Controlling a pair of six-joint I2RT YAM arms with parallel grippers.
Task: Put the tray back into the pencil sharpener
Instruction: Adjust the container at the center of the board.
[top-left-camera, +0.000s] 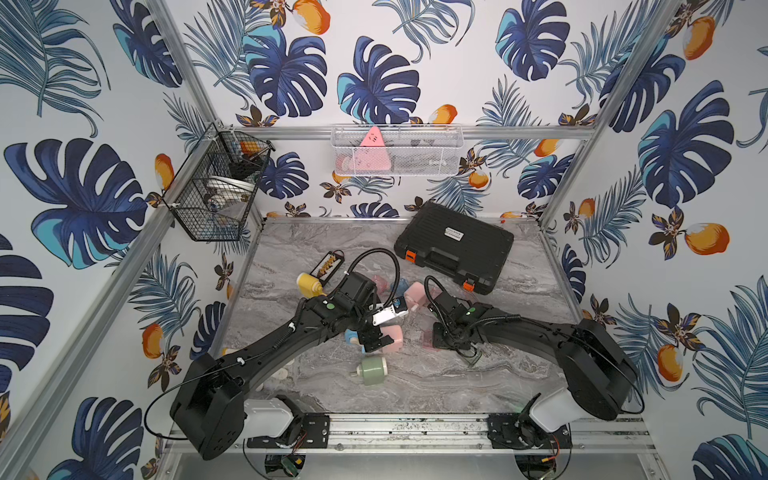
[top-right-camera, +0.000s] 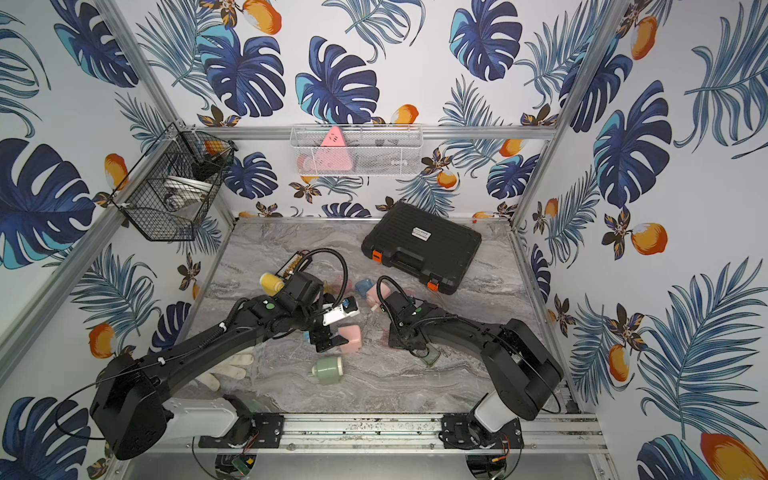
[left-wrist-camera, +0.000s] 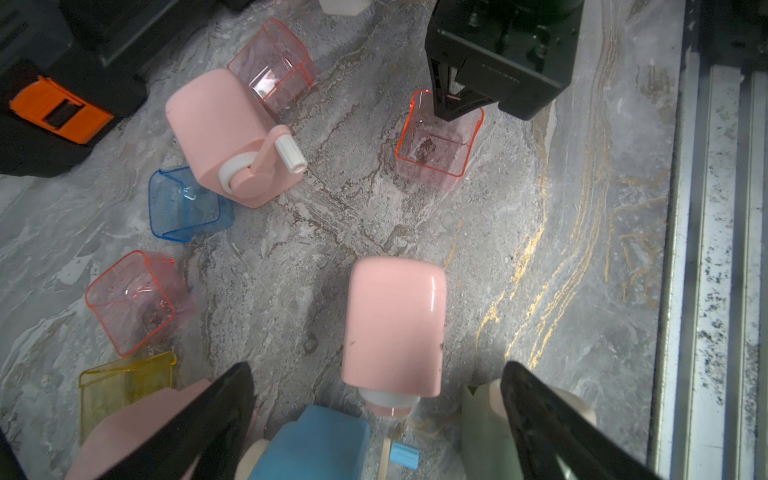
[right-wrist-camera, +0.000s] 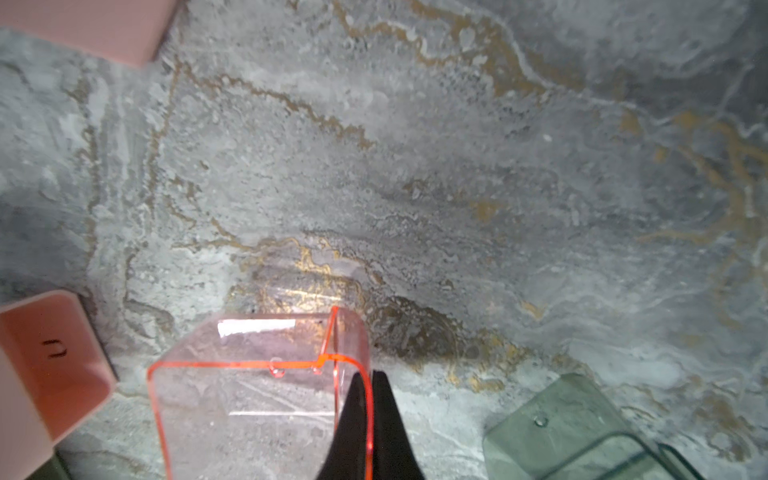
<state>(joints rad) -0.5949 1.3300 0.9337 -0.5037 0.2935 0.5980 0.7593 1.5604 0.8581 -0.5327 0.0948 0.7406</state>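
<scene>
A clear pink tray (right-wrist-camera: 257, 395) stands open side up on the marble table, and my right gripper (right-wrist-camera: 370, 382) is shut on one of its side walls. The left wrist view shows the same tray (left-wrist-camera: 432, 149) with the right gripper (left-wrist-camera: 451, 108) coming down onto its rim. A pink pencil sharpener (left-wrist-camera: 395, 324) lies on its side nearer the left arm, apart from the tray. My left gripper (left-wrist-camera: 376, 365) hangs open just above it, with nothing between its fingers. In a top view this sharpener (top-left-camera: 392, 338) lies beside the left wrist.
Around them lie a pink sharpener with a crank (left-wrist-camera: 232, 137), a blue tray (left-wrist-camera: 183, 208), two more pink trays (left-wrist-camera: 274, 62) (left-wrist-camera: 133, 303), a yellow tray (left-wrist-camera: 124, 382), a blue sharpener (left-wrist-camera: 316, 444), a green tray (right-wrist-camera: 582, 432) and a green sharpener (top-left-camera: 372, 370). A black case (top-left-camera: 455, 245) sits at the back right.
</scene>
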